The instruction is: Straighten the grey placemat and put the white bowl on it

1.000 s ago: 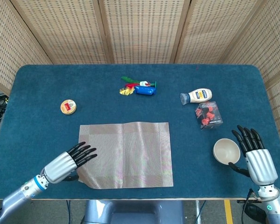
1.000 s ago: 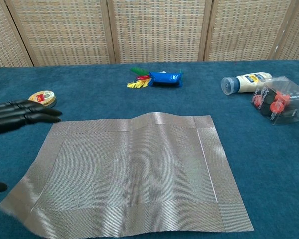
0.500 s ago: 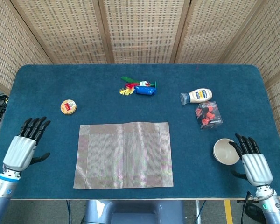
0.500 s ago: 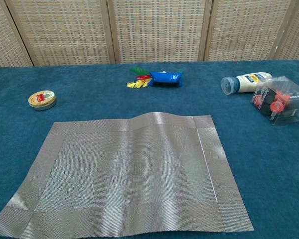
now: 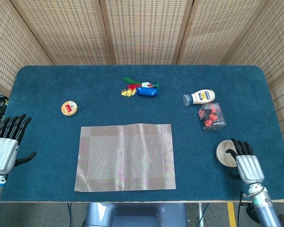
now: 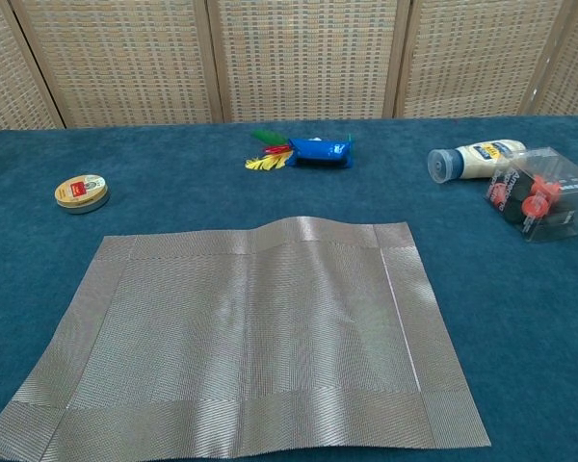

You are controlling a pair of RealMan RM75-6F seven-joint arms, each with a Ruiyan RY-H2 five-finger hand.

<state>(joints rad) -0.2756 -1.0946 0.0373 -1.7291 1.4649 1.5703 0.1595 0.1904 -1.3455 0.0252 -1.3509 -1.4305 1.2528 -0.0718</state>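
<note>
One grey placemat [image 5: 125, 156], one white bowl [image 5: 224, 152], left hand's fingers spread, empty, right hand at the bowl's rim.

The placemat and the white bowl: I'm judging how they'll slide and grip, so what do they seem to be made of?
The grey placemat looks like woven vinyl or similar synthetic mesh: a fine ribbed weave with a slight sheen, and a soft ripple at its far edge suggests it is flexible. The white bowl looks like glazed ceramic or hard plastic, smooth and off-white; which one cannot be told. The right hand partly covers it.

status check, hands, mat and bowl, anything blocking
Left hand open, off the mat. Right hand at the white bowl, grip unclear. Grey placemat flat, square to table edge, nothing on it.
</note>
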